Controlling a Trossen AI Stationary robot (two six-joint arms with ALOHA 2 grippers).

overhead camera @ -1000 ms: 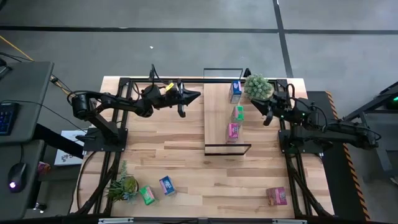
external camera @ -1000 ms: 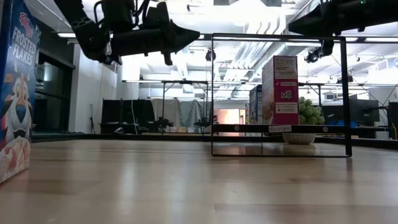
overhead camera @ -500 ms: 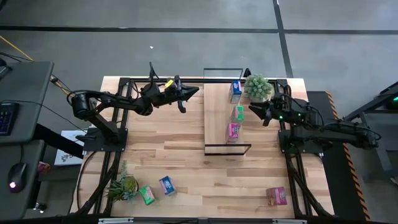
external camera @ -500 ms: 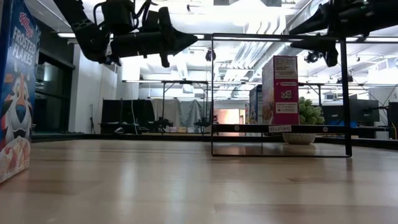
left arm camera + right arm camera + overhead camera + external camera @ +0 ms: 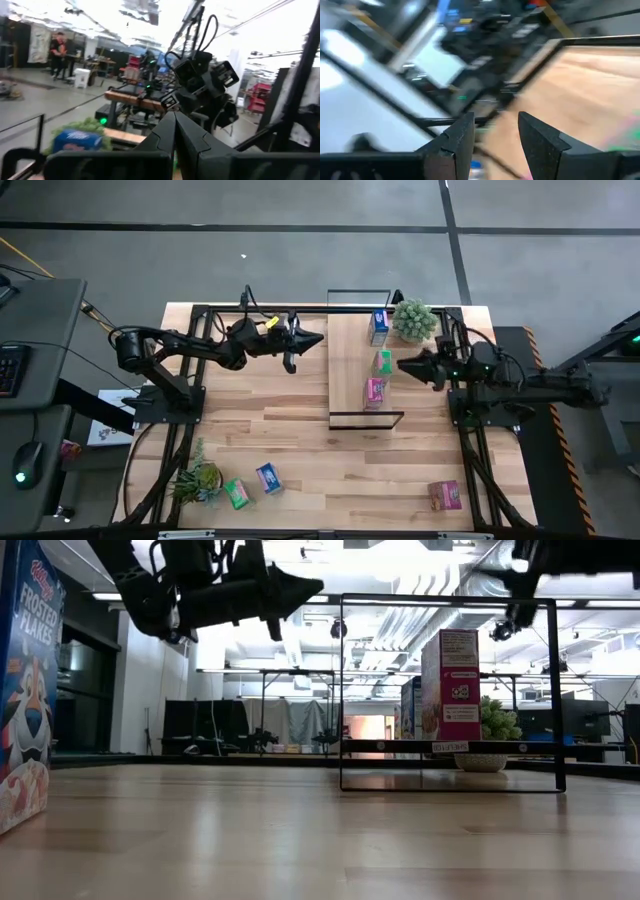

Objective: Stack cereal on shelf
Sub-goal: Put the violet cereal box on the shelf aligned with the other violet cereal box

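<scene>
Along the near edge of the bench (image 5: 300, 420), well away from the shelf (image 5: 352, 370), three cereal boxes wait unstacked: a green box (image 5: 237, 494) and a blue box (image 5: 268, 478) just beside a potted plant (image 5: 200, 478) off the shelf's left, and a pink box (image 5: 445, 495) alone off its right. Left of the shelf, the left tool (image 5: 318, 337) hangs above the bench with its tip aimed at the shelf's far end, fingers clenched and empty. On the shelf itself, a blue shelved box (image 5: 379, 326), a green shelved box (image 5: 382, 362) and a pink shelved box (image 5: 375, 391) run in a line along the plank's long axis, far end to near end. Just right of the shelf, the right tool (image 5: 405, 364) points at the green shelved box, its fingers (image 5: 542, 140) released, parted with nothing between them. A second potted plant (image 5: 414, 319) sits at the shelf's far right corner. Judged from this layout, the pink box lies nearer the right arm, straight back toward the near edge from its tool, while the green and blue pair lie nearer the left arm.
</scene>
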